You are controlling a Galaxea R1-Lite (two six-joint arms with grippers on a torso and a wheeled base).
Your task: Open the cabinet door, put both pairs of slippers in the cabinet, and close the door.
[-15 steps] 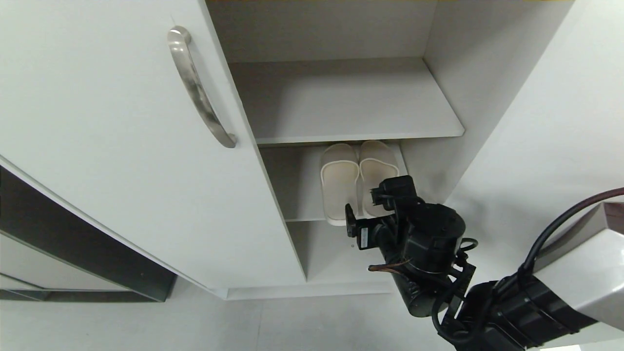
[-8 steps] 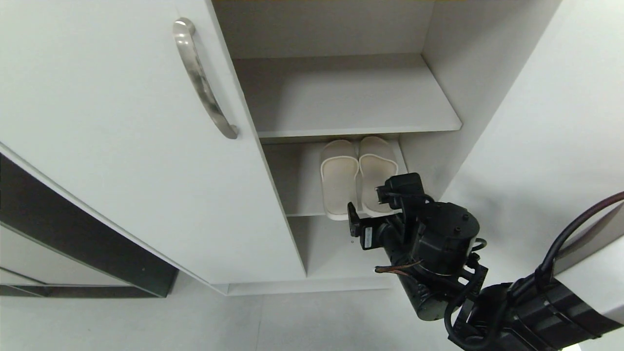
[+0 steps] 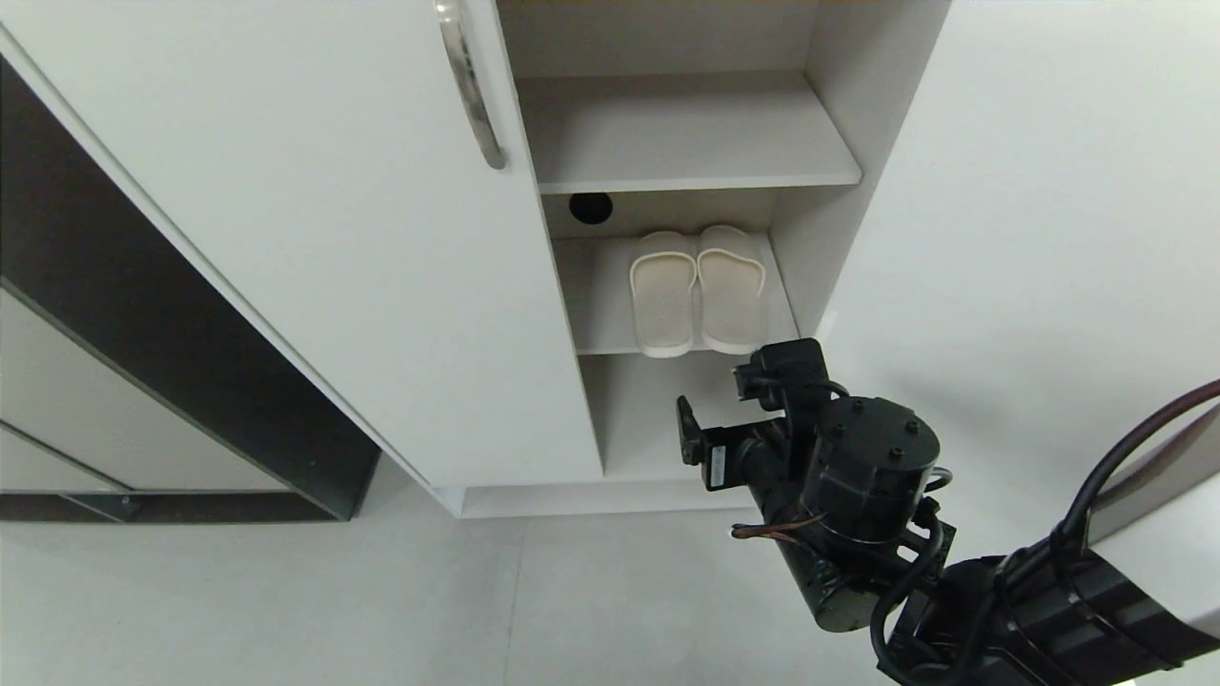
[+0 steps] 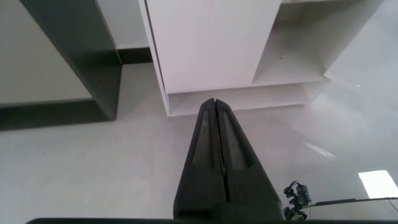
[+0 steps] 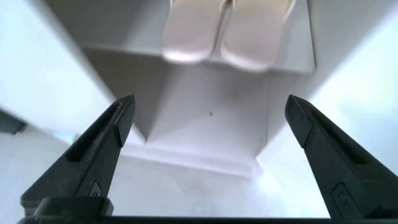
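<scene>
Spread wide, the right gripper (image 5: 209, 106) has its two black fingers (image 5: 99, 155) well apart with nothing between them. From the head camera I see that arm low in front of the open cabinet (image 3: 829, 191), the gripper facing the bottom compartment (image 3: 658, 419) and clear of its walls. Through the right wrist camera I look between the fingers straight into that compartment.

One pair of cream slippers (image 3: 696, 291) lies on the middle shelf (image 3: 596, 305), just above the compartment. The two lie side by side and touching, towards the right side of the shelf, with their near ends at its front edge. The upper shelf (image 3: 686, 133) sits above them, and a round dark hole (image 3: 591, 208) shows in the back wall below it.

To the left of the opening I see a white door (image 3: 334, 238) with a curved metal handle (image 3: 472, 86).

On the other side, the left gripper (image 4: 214, 109) is pressed together, finger against finger, gripping nothing. It hangs over the grey floor (image 4: 93, 162), pointing towards the foot of the cabinet and not touching it.
</scene>
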